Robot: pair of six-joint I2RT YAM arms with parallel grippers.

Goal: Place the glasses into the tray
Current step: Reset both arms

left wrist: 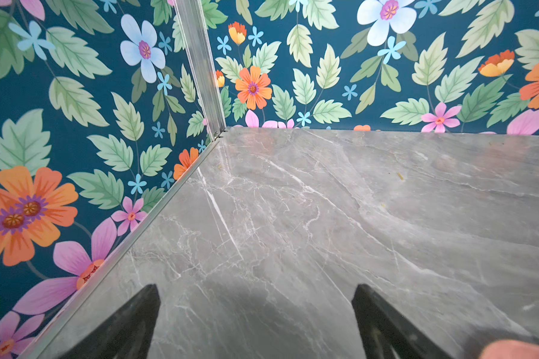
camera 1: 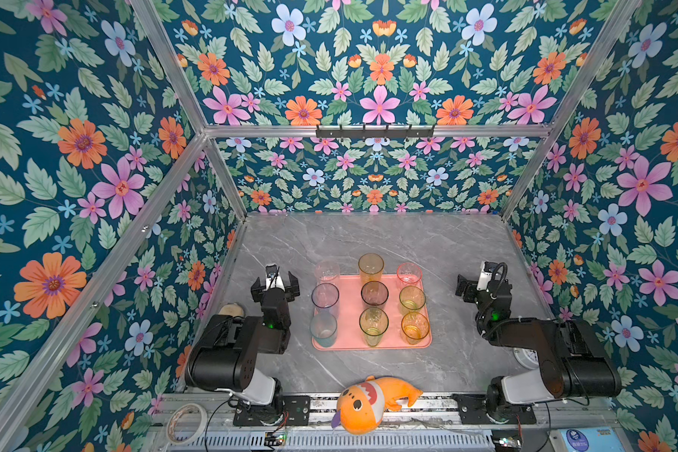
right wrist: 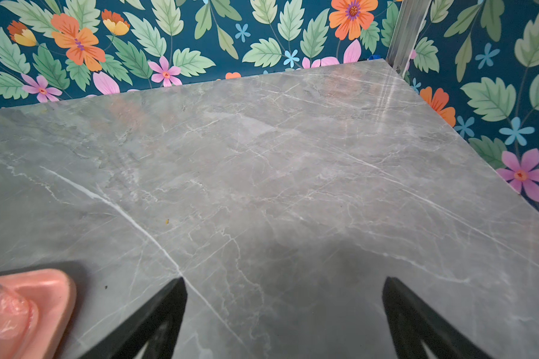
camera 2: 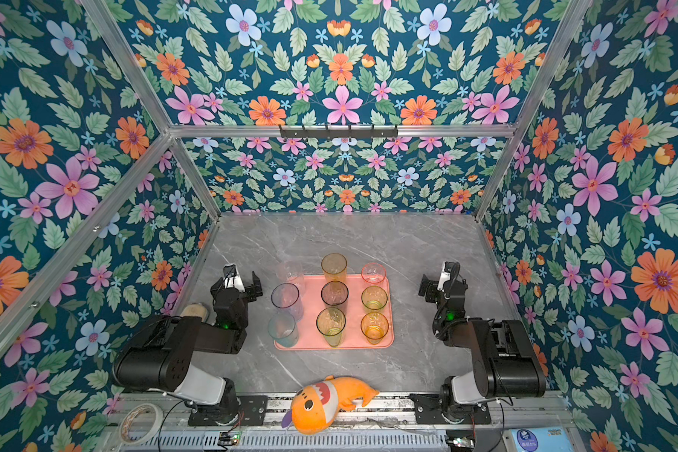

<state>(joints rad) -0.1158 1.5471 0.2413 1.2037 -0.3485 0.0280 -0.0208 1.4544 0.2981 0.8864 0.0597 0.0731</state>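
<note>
The salmon-pink tray (camera 1: 349, 325) (camera 2: 311, 325) lies mid-table between the arms. Several glasses stand upright on it in three rows, among them a tall amber one (camera 1: 370, 268) at the back, a smoke-grey one (camera 1: 374, 294) in the middle and a teal one (camera 1: 323, 329) at the front left. My left gripper (camera 1: 275, 282) (camera 2: 235, 283) (left wrist: 255, 292) hovers open left of the tray and holds nothing. To the tray's right, my right gripper (camera 1: 482, 282) (camera 2: 443, 283) (right wrist: 284, 281) is open and empty too. The right wrist view catches a tray corner (right wrist: 53, 289) with the pink glass (right wrist: 3, 310).
An orange plush fish (camera 1: 372, 399) lies on the front rail. A tape roll (camera 1: 186, 422) sits at the front left. A beige dish (camera 1: 231, 310) is half hidden behind the left arm, and a white round object (camera 1: 525, 358) lies under the right arm. Floral walls enclose three sides.
</note>
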